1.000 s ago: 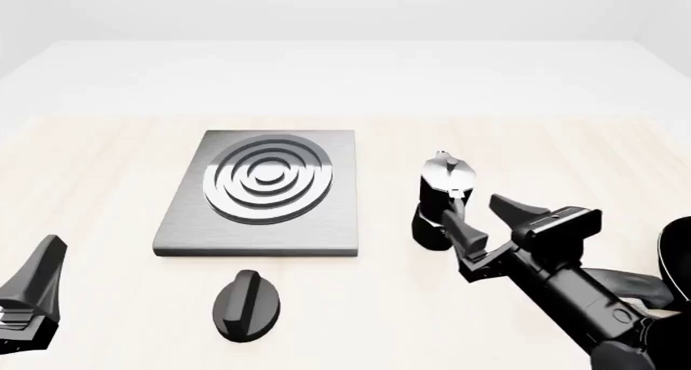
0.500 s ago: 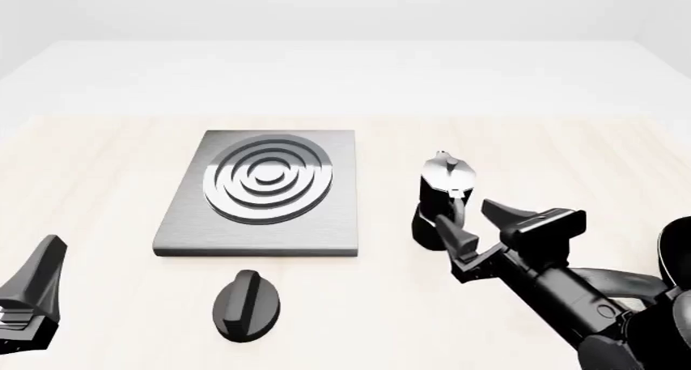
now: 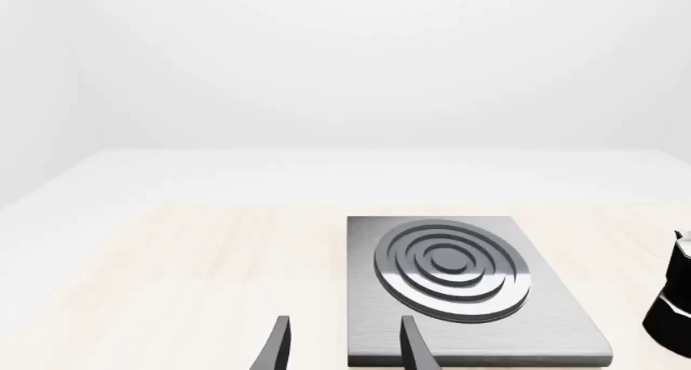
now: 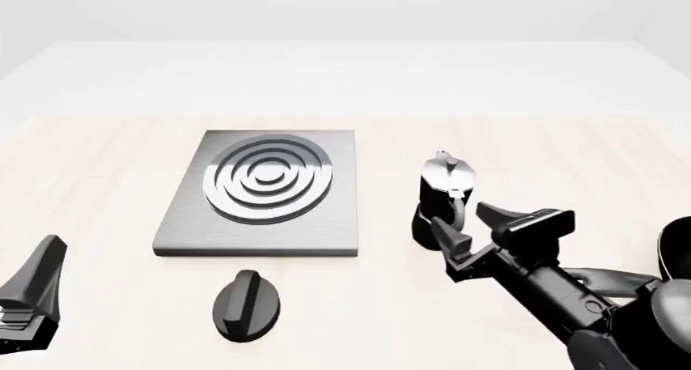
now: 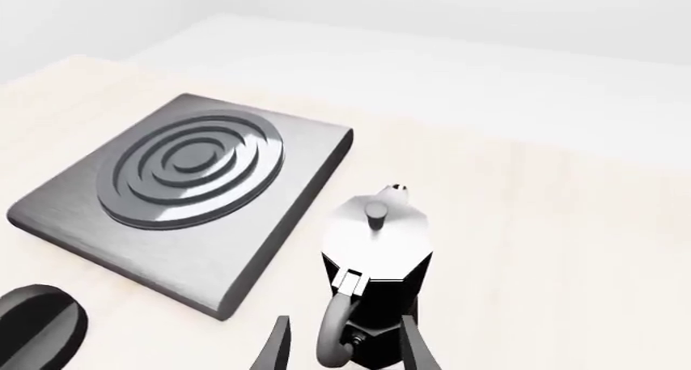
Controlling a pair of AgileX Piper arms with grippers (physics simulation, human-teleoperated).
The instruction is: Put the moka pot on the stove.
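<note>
The right arm's black two-fingered gripper has its jaws spread apart and holds nothing. In the front view its fingertips sit on either side of the curved grey handle of the small black faceted moka pot; whether either finger touches the handle cannot be told. The right wrist view shows the same gripper with one finger on each side of the handle, the pot directly ahead with its shiny silver lid and knob facing up.

The moka pot stands upright on the pale wood-grain tabletop, just beside the right edge of the flat square grey metal stove plate and not on it. The stove's shiny concentric ring burner is bare. A black oval knob lies on the table near the stove's front edge, apart from it; it also shows in a corner of the right wrist view.

The left arm's black gripper rests low at the left edge of the front view, well apart from the pot. In the left wrist view its fingers stand apart with nothing between them, pointing toward the stove.

Beyond the wooden surface the tabletop turns to a plain white band, and behind that lies a featureless pale grey-white backdrop.
</note>
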